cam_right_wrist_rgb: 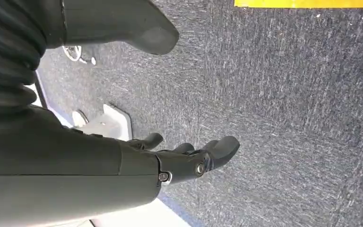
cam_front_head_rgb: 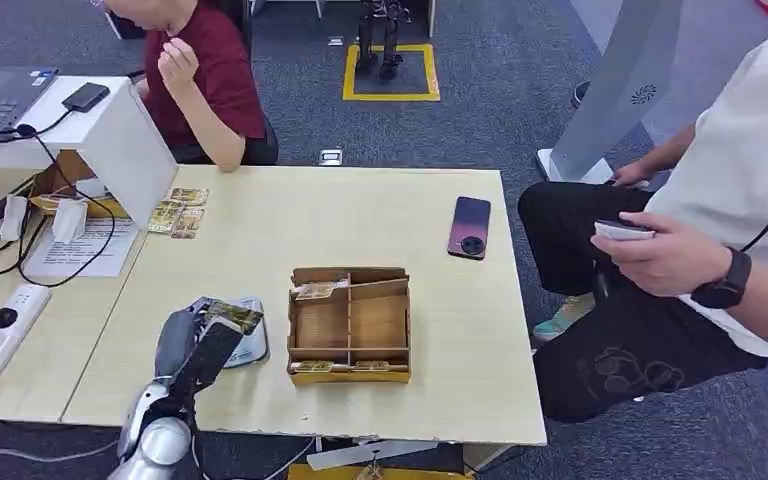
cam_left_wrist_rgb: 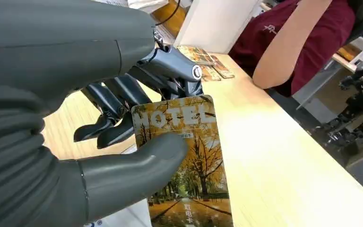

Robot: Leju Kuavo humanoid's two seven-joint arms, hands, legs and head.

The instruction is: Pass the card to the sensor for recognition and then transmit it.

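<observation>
My left hand (cam_front_head_rgb: pixel 195 345) pinches a hotel card (cam_left_wrist_rgb: pixel 189 161) printed with yellow autumn trees between its thumb and fingers. In the head view the card (cam_front_head_rgb: pixel 232 316) lies over the white sensor pad (cam_front_head_rgb: pixel 250 348) near the table's front left. Just right of the pad stands a wooden divided tray (cam_front_head_rgb: pixel 350 322) with cards in its near and far slots. My right hand (cam_right_wrist_rgb: pixel 189 158) hangs above grey carpet, its fingers apart and holding nothing.
A phone (cam_front_head_rgb: pixel 469 227) lies on the table's far right. Several cards (cam_front_head_rgb: pixel 178 212) lie at the far left beside a white box (cam_front_head_rgb: pixel 125 140). One person in red (cam_front_head_rgb: pixel 205 80) sits behind the table; another (cam_front_head_rgb: pixel 700 250) sits at the right holding a phone.
</observation>
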